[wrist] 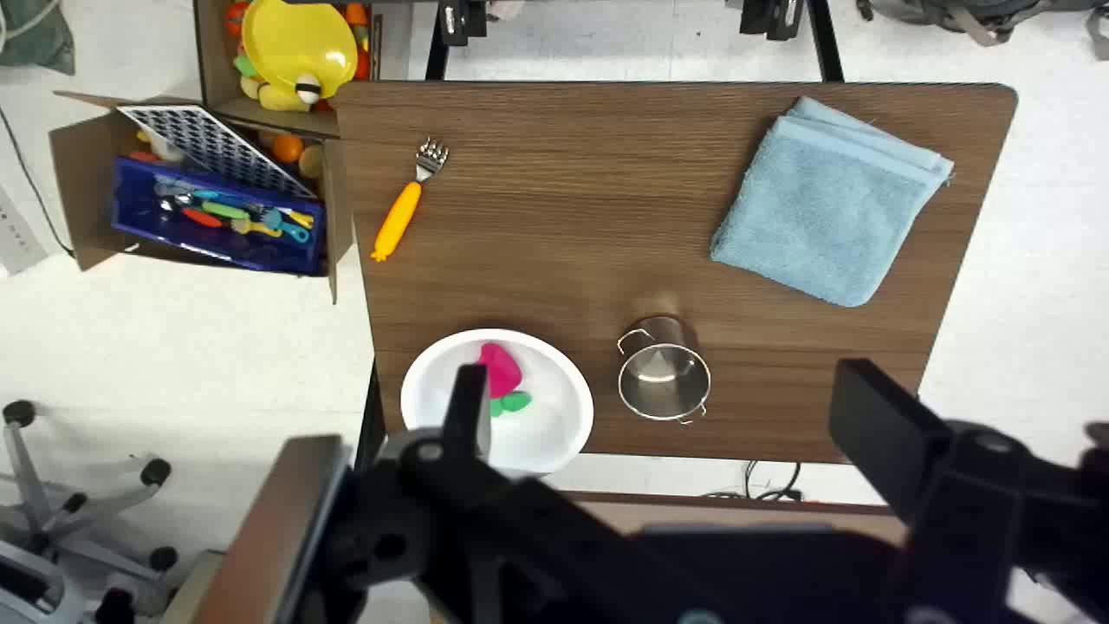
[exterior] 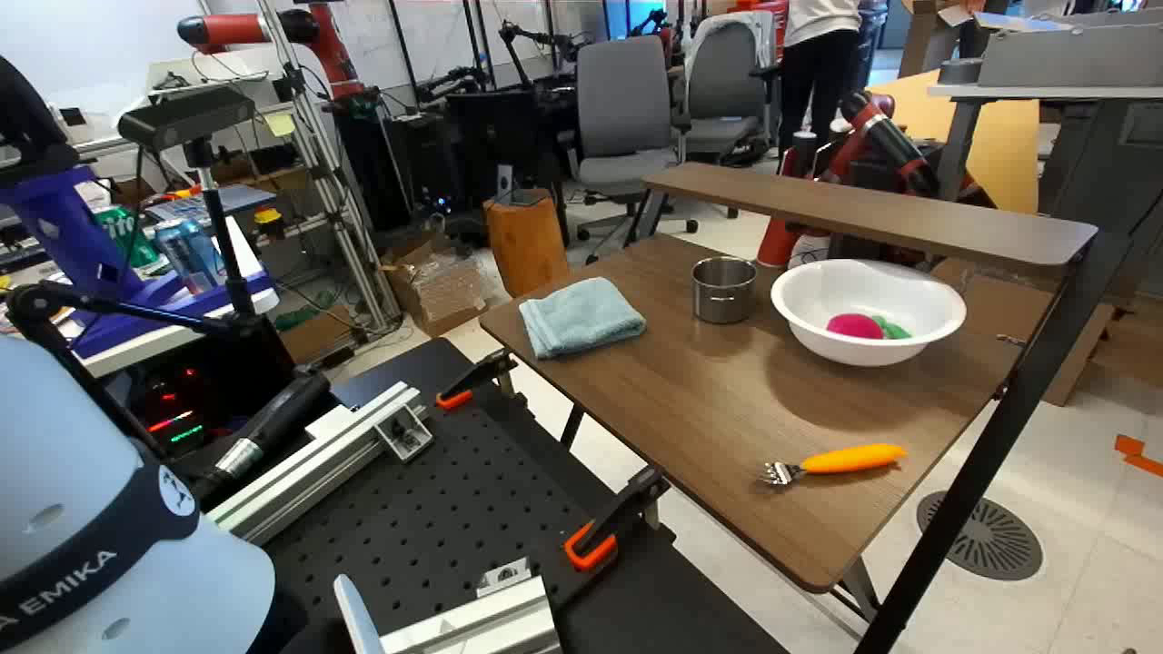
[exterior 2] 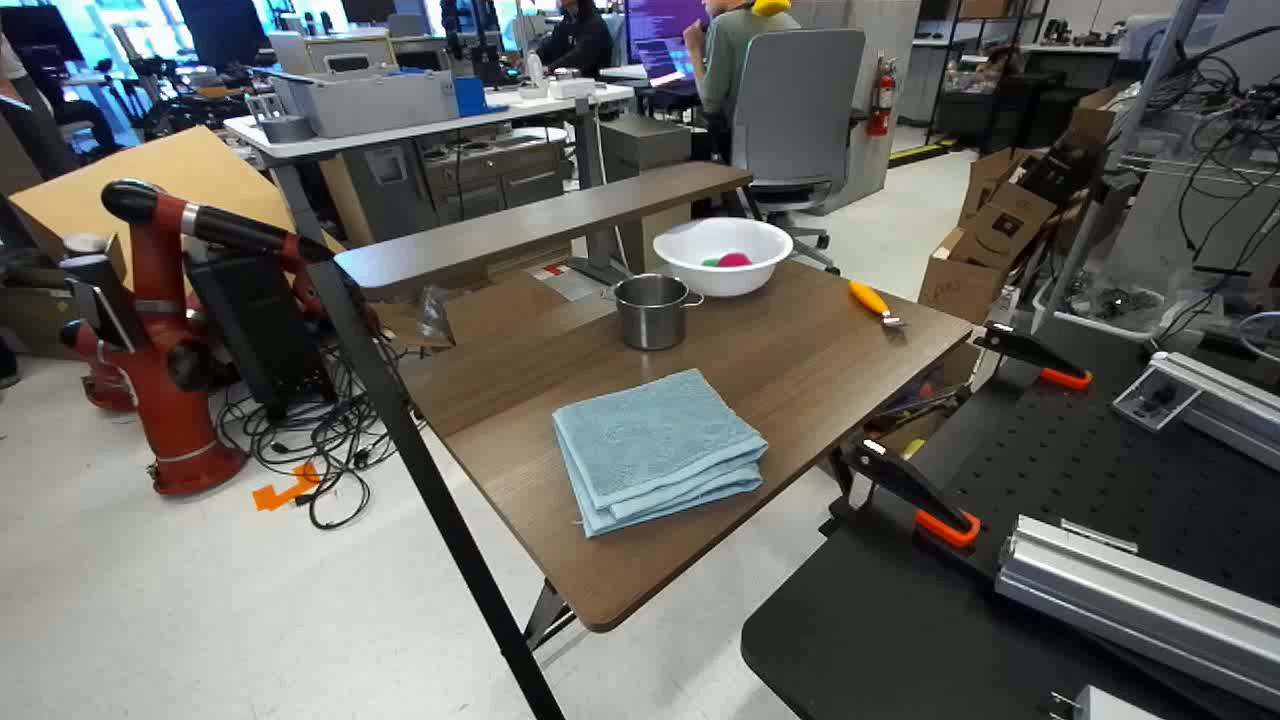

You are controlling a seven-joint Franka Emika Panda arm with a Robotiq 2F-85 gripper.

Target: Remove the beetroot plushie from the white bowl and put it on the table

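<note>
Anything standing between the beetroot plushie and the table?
Yes: the white bowl surrounds the beetroot plushie, so it likely needs lifting out first. The metal pot alongside should matter only if you head that way.

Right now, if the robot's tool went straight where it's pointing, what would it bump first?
Probably the metal cup: in the wrist view it shows between the open fingers of the tool. Depth is unclear, so it might instead meet the table or clip the white bowl.
</note>
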